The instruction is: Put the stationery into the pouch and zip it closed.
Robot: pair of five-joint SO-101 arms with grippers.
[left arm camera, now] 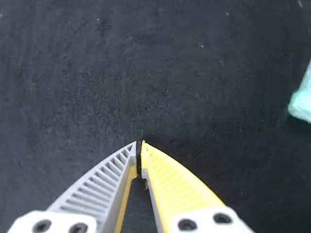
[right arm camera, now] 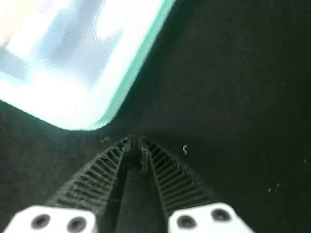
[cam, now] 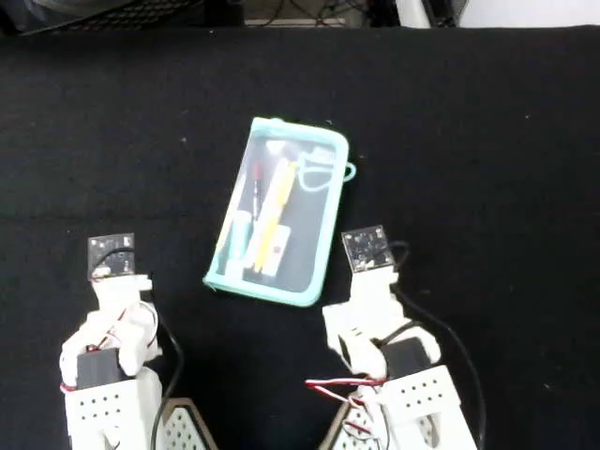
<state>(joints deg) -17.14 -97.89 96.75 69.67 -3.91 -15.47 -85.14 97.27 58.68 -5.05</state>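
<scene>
- High view: the pouch [cam: 309, 239] lies flat and slightly tilted in the middle of the table [cam: 487, 141], with the stationery [cam: 267, 220] lying lengthwise inside it. We judge the filling done and only the zip left, though we cannot tell whether it is fully closed. To finish well, we would pin the pouch's near end with one gripper. The other would draw the teal loop [cam: 349, 172] at the far corner, which we take for the pull, along the trim. Keeping low should stop the pouch sliding.
- Also in the high view, the left arm [cam: 112, 319] and right arm [cam: 375, 309] sit folded at the near edge. The right arm's wrist is just beside the pouch's near corner, and the left is well apart from it.
- Left wrist view: the left gripper [left arm camera: 140, 145] is clenched on nothing, its tips meeting over bare table. A corner of the pouch [left arm camera: 302, 104] shows off to the side.
- Right wrist view: the right gripper [right arm camera: 135, 141] is pressed closed and empty. It points at the pouch's [right arm camera: 131, 77] rounded corner, near it but apart.
</scene>
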